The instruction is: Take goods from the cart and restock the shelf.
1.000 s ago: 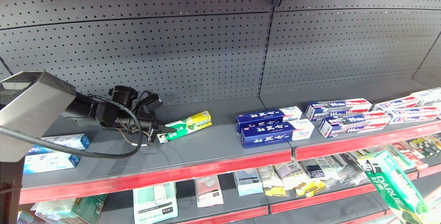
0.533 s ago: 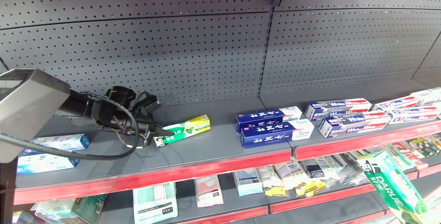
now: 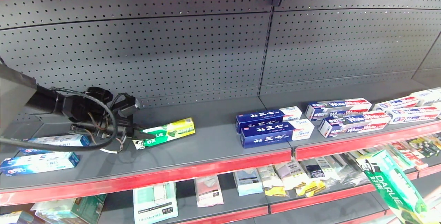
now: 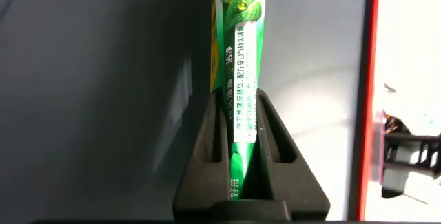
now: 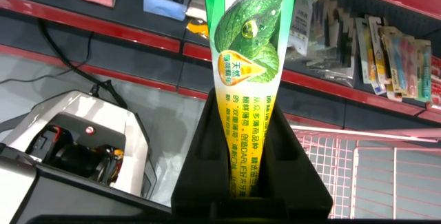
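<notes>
Where the flat grey metal shelf (image 3: 213,148) meets its perforated back, the left claw (image 3: 140,136) grips one end of a long green-and-yellow cardboard carton (image 3: 168,133); both have shifted leftward since a second ago. In the left wrist view the jaws pinch it narrowly. In the right wrist view the right claw (image 5: 249,158), barely parted, clamps a second glossy carton (image 5: 249,52) in the air.

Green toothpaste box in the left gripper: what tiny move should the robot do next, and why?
Probably keep the left gripper shut and move it a little further left. It is shut on one end of the green toothpaste box, which looks to lie flat on the grey shelf, in a bare stretch with no other boxes touching it. Whether it fully rests there is unclear.
</notes>
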